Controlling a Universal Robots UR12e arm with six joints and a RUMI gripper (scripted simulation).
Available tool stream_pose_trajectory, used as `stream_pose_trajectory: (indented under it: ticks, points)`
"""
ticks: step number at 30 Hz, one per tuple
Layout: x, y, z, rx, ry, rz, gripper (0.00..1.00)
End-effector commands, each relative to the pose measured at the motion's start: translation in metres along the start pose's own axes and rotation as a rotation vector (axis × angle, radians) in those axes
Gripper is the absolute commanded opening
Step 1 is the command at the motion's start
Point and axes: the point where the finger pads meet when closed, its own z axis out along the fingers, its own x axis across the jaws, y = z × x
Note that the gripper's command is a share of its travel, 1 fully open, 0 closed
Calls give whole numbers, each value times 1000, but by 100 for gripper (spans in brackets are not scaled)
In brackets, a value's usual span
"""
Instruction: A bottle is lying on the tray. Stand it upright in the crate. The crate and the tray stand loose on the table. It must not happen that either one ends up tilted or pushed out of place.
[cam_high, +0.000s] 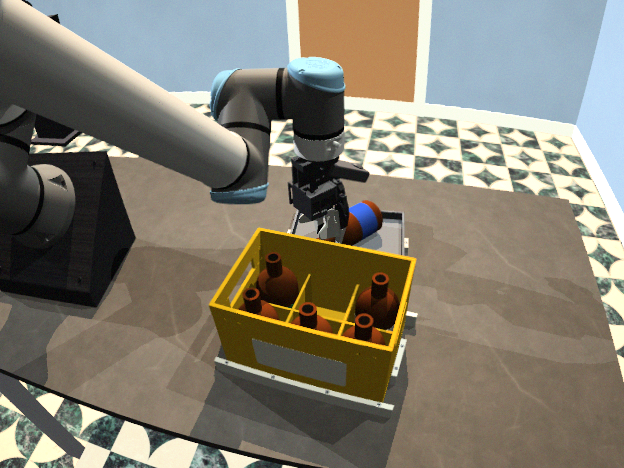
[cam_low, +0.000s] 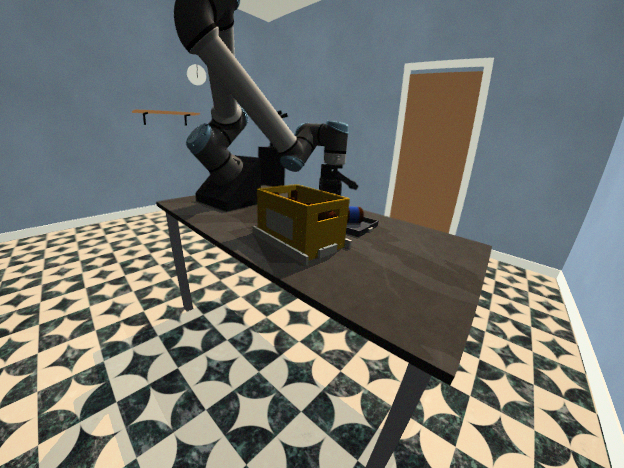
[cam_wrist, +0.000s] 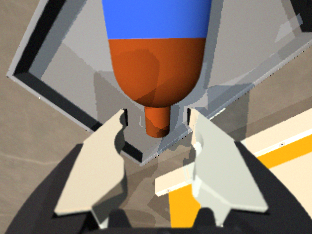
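A brown bottle with a blue label (cam_high: 361, 221) lies on the grey tray (cam_high: 390, 239) just behind the yellow crate (cam_high: 312, 312), its neck pointing toward the crate. My gripper (cam_high: 327, 227) hangs over the neck end, fingers pointing down. In the wrist view the two pale fingers of the gripper (cam_wrist: 157, 119) stand open on either side of the bottle's neck (cam_wrist: 157, 121) with gaps on both sides, and the bottle's body (cam_wrist: 157, 60) lies ahead on the tray. The gripper holds nothing. The crate holds several upright brown bottles; its back middle compartment (cam_high: 330, 287) is empty.
The crate sits in a grey base frame (cam_high: 302, 382) on the dark table. The crate's back wall (cam_high: 335, 246) rises close to the gripper's fingers. The robot's base (cam_high: 60, 236) stands at the table's left. In the far view, crate (cam_low: 302, 216) and tray (cam_low: 363, 225) sit mid-table.
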Motion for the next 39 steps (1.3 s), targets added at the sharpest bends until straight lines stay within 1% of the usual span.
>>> stream_pose_trajectory:
  ticks: [1, 13, 39]
  points:
    - [0, 0, 4, 1, 1, 0, 38]
    - [0, 0, 7, 1, 1, 0, 38]
    - [0, 0, 7, 1, 1, 0, 38]
